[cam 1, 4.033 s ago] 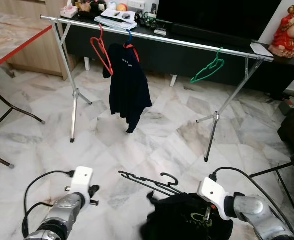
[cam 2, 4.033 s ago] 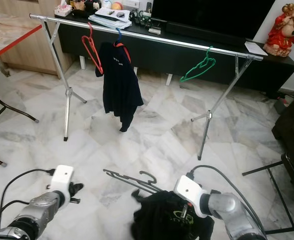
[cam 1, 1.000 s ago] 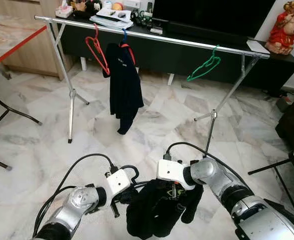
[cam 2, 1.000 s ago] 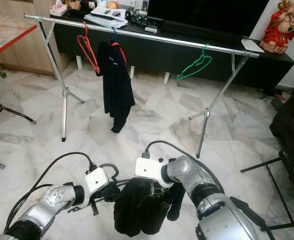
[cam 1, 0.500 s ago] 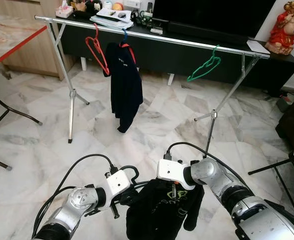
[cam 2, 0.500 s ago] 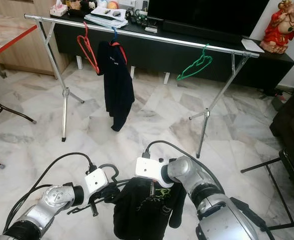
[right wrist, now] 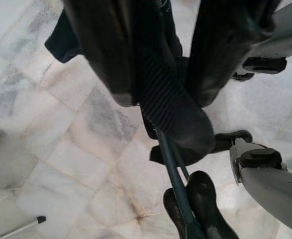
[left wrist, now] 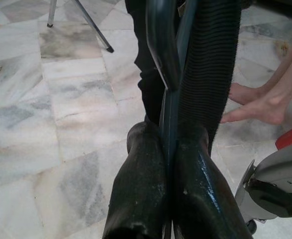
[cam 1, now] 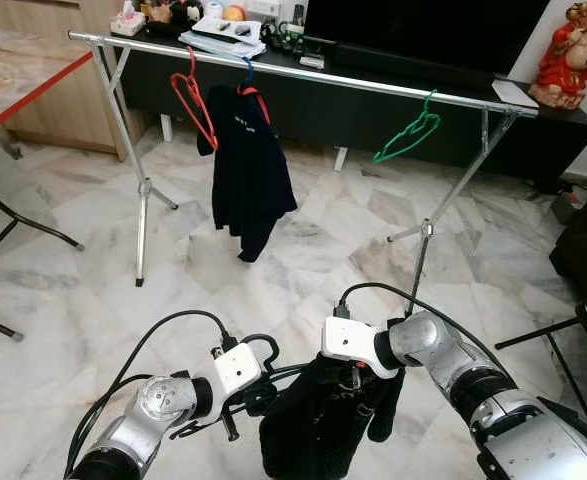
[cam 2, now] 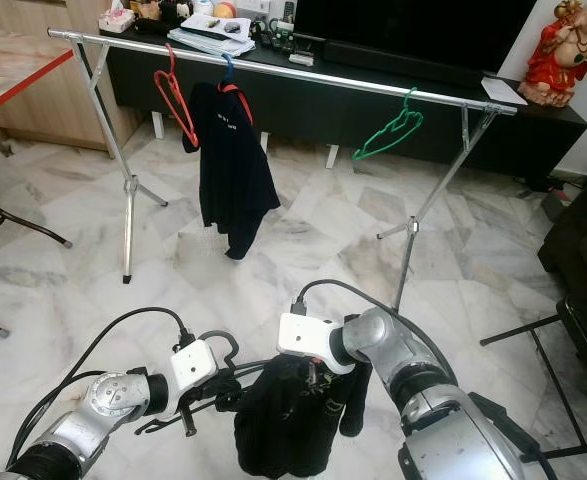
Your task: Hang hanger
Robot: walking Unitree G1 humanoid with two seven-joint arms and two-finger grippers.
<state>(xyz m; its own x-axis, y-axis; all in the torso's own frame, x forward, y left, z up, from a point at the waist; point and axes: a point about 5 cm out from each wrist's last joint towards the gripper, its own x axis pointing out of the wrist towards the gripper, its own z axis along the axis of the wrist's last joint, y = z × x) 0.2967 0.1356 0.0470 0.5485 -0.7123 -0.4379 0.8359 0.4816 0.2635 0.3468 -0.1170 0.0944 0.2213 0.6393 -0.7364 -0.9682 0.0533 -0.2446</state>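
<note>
**Garment on hanger, gripped low in frame**

Eye views: I am holding the black hanger [cam 1: 258, 350] in my left gripper [cam 1: 245, 392] while my right gripper [cam 2: 318, 383] is open around the dark garment [cam 2: 283, 420] at bottom centre. The rail [cam 1: 353, 84] is crossing the upper frame, with bare rail between the hung shirt [cam 1: 245, 170] and the green hanger [cam 1: 408, 135].

Left wrist view: the fingers [left wrist: 141, 189] are clamping together on the hanger's bar.

Right wrist view: the fingers [right wrist: 101, 50] are apart around the ribbed cloth.

1. Right gripper [right wrist: 160, 84]: two black fingers [right wrist: 98, 45] stand apart with a ribbed black garment [right wrist: 173, 112] between them.
2. Black hanger [right wrist: 173, 191]: a thin dark bar runs from under the garment down to the left gripper [right wrist: 195, 211].
3. Left gripper: fingers closed against the bar; a grey part of the robot's base stands beyond it.
4. Surface below: white-grey marble floor [right wrist: 61, 164].
</note>
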